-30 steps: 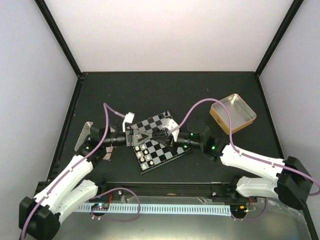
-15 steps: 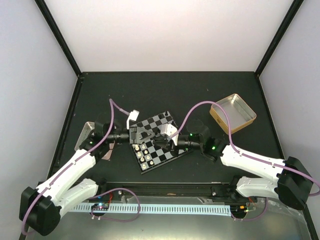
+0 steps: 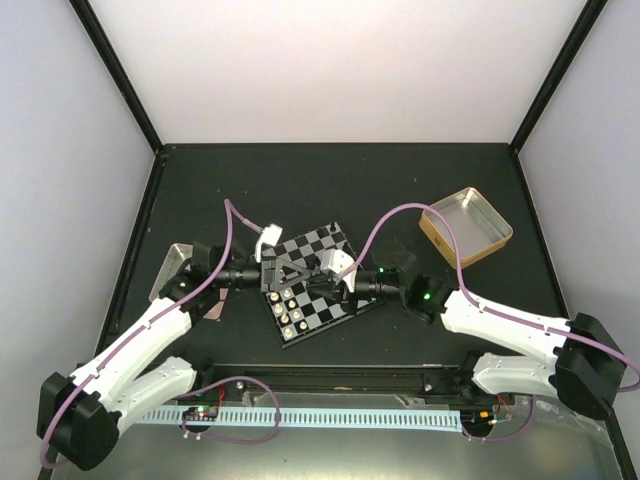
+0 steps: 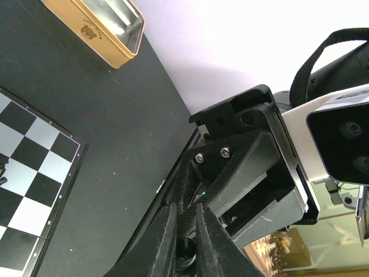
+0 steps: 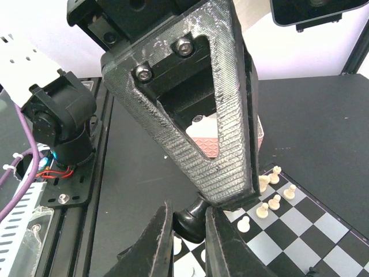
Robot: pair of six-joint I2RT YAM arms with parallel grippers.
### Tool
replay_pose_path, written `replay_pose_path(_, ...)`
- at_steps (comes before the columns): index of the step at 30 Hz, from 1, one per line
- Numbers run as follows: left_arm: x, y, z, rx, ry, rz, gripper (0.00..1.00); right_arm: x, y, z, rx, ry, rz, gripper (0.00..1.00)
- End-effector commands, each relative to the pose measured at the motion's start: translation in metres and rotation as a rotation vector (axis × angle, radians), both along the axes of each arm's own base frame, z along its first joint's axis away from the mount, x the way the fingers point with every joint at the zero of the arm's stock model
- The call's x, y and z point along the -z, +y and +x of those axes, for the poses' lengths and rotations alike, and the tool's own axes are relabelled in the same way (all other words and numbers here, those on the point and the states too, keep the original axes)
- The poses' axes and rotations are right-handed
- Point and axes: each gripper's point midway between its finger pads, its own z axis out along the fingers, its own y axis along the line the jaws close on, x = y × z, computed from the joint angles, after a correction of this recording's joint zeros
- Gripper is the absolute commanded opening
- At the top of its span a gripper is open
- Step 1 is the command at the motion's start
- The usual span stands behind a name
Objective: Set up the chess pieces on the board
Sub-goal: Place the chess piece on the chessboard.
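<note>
You have a flat black tabletop (image 3: 330,190) under both white-shelled arms, which reach in from either side and meet over the small square chequerboard of black and pale grey squares (image 3: 335,300) near its middle. A gold rectangular metal tin (image 3: 470,220) sits well off to the right of the board. A silver-pink rectangular tray (image 3: 168,268) lies to the left, partly hidden by your left arm.

Your right gripper (image 5: 189,214) has its fingers drawn in around a small black chess piece (image 5: 189,226), pinching it by the sides. Your left gripper (image 4: 185,222) comes at it from the opposite side. Its fingers are nearly pressed together, and their ribbed tips sit against the top of that same piece, so both grippers have hold of it above the board. Several tiny cream-white chess pieces (image 5: 268,205) stand on the squares just beyond, in the board's near-left part.
</note>
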Motion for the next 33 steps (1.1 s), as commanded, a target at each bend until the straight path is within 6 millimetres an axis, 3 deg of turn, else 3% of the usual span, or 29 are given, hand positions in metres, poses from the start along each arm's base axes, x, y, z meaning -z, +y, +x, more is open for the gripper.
replay_pose_path(1, -0.014, -0.003, -0.007, 0.042, -0.046, -0.008, 0.07, -0.019, 0.001, 0.004, 0.02, -0.046, 0.036, 0.08)
replay_pose_path(7, -0.017, -0.002, -0.007, 0.04, -0.067, 0.0, 0.02, -0.017, 0.0, 0.009, 0.053, -0.021, 0.027, 0.14)
replay_pose_path(15, -0.016, 0.004, 0.009, -0.064, -0.138, 0.043, 0.01, -0.015, -0.006, 0.021, 0.16, 0.062, 0.043, 0.53)
replay_pose_path(20, -0.001, 0.018, 0.042, -0.242, -0.205, 0.173, 0.01, -0.012, -0.022, 0.035, 0.307, 0.121, 0.071, 0.61)
replay_pose_path(24, 0.015, 0.025, 0.074, -0.384, -0.276, 0.316, 0.01, 0.001, -0.053, 0.066, 0.56, 0.213, 0.074, 0.6)
replay_pose_path(28, 0.03, 0.009, 0.098, -0.428, -0.315, 0.412, 0.02, 0.029, -0.095, 0.098, 0.839, 0.387, 0.071, 0.6)
replay_pose_path(33, 0.06, -0.018, 0.133, -0.482, -0.328, 0.558, 0.02, 0.063, -0.137, 0.113, 1.052, 0.558, 0.096, 0.6)
